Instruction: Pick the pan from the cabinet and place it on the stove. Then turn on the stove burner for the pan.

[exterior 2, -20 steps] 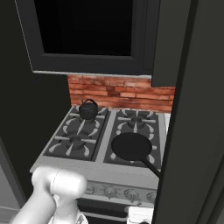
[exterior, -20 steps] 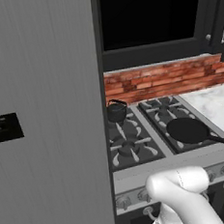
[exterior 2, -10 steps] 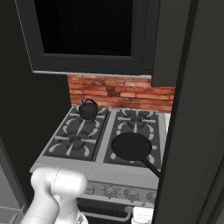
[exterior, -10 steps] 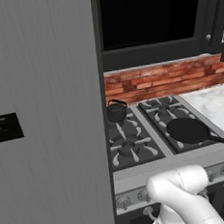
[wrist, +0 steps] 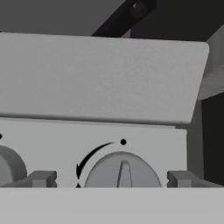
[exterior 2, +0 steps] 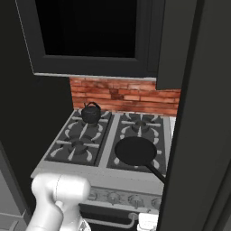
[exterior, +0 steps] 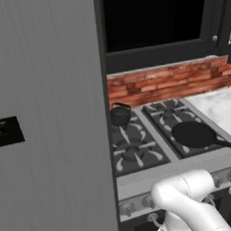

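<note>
The pan [exterior: 193,134] sits on the stove's [exterior 2: 76,149] front right grate, its handle reaching past the front edge toward the right; a small kettle [exterior: 120,114] stands on the back left burner. The hand view adds a close look at one round knob [wrist: 123,173] on the steel front, framed between the gripper's [wrist: 112,179] released, widely parted fingers [wrist: 40,179], apparently not touching it.

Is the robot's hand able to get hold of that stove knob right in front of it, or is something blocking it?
Probably yes. In the hand view the hand is open, one fingertip on either side of the knob, with nothing between them. The pan already sits on the stove above.
</note>
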